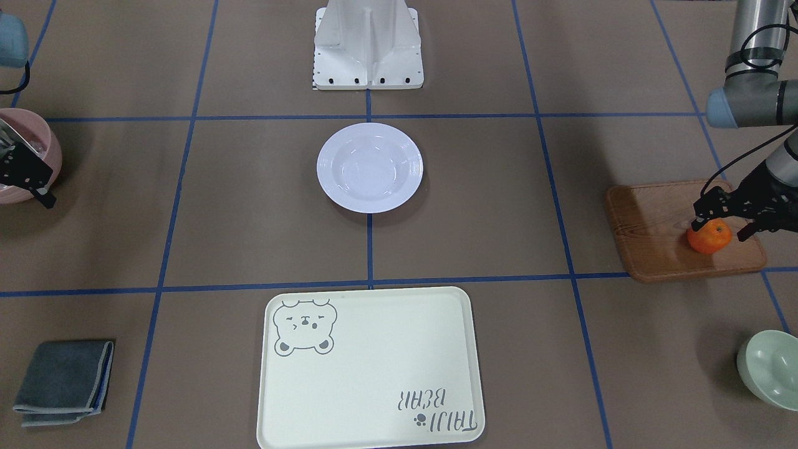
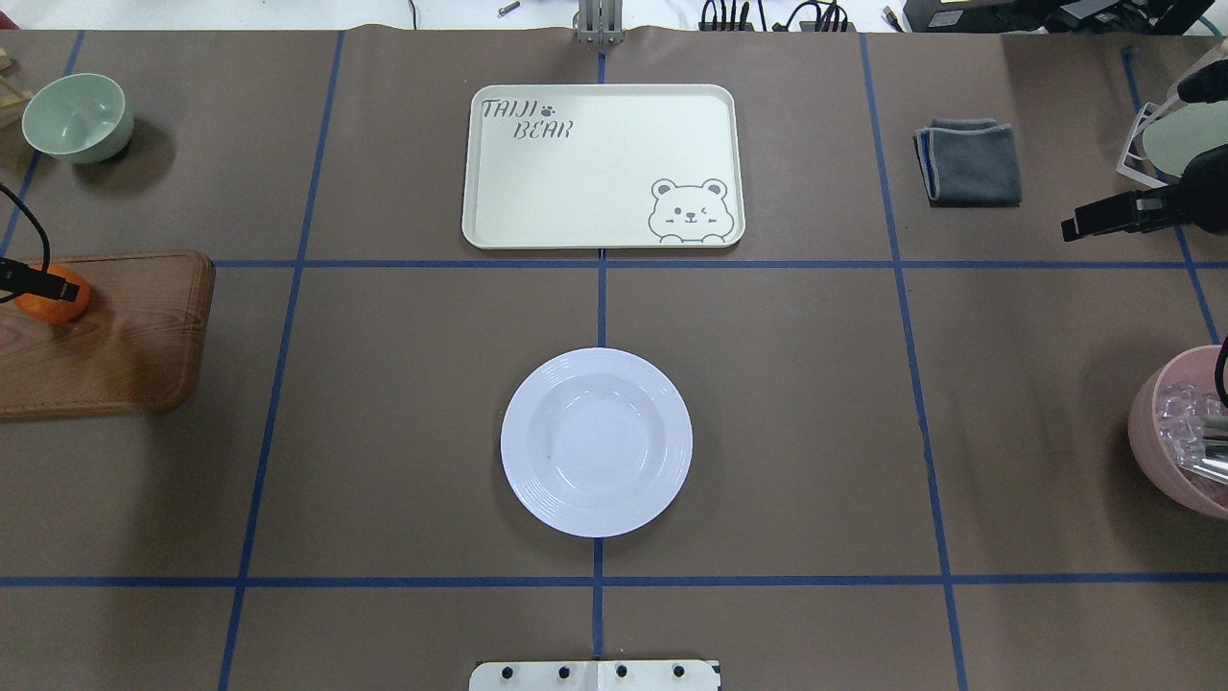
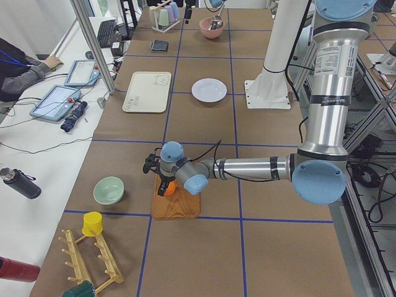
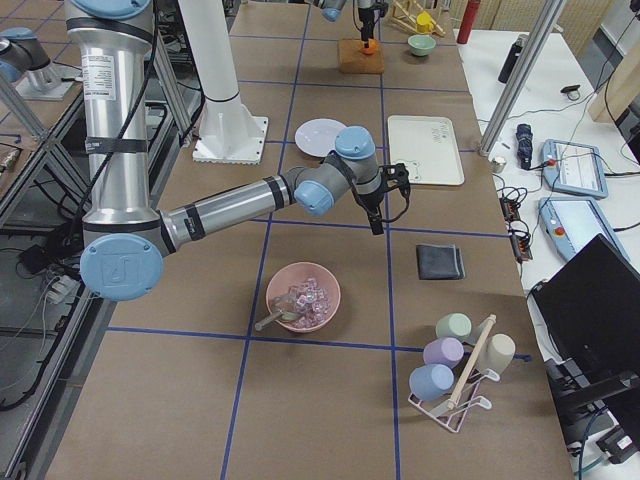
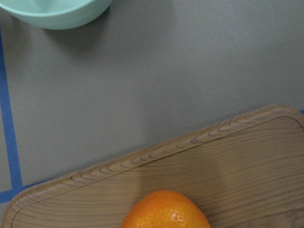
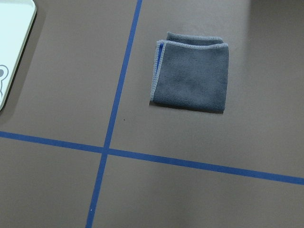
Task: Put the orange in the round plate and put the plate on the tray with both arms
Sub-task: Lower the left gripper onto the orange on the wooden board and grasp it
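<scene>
At the frame's right my left gripper (image 1: 722, 227) straddles the orange (image 1: 709, 238), fingers spread to pinch it. The right gripper's (image 2: 1082, 226) fingers stand wide open.

Lighting: bright, even, from overhead. Shadows: soft-edged and short, with one beside the green bowl (image 2: 77, 117), a thin one along the plate (image 1: 370, 167), and a broad faint one by the pink bowl (image 2: 1151, 422). Glare: pale streaks in the plate's glossy well, a sheen on the board (image 1: 648, 218), a small speck on the orange (image 5: 166, 213). Focus: fixed views sharp, left wrist view softer and slightly grainy. Distortion: side views are wide-angled, with uprights leaning toward the edges.
</scene>
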